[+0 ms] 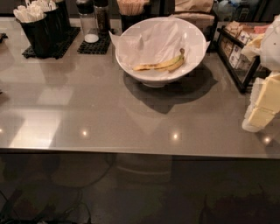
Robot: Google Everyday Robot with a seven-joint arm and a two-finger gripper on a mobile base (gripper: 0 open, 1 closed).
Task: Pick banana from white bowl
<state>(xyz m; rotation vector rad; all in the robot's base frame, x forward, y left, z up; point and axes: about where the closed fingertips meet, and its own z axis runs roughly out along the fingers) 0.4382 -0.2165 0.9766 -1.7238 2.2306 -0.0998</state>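
Colours at the bench: white dish, yellow fruit, black fittings.
Banana (164,64): yellow with brown spots, dark stem tip. White bowl (153,78): glossy plain white, lined with white paper (148,41). Bench (109,113): glossy grey-brown, unpatterned, with small bright light spots. Cutlery holders (39,33): black, filled with white utensils (28,13). Mats (94,46): black, grid-patterned. Salt shaker (89,26): clear with white contents; pepper shaker (102,17): dark. Stirrers (130,6): pale tan. Wire rack (240,65): black, with tan and pink packets. Gripper (261,114), at the right edge above the bench: pale yellow, white casing above.
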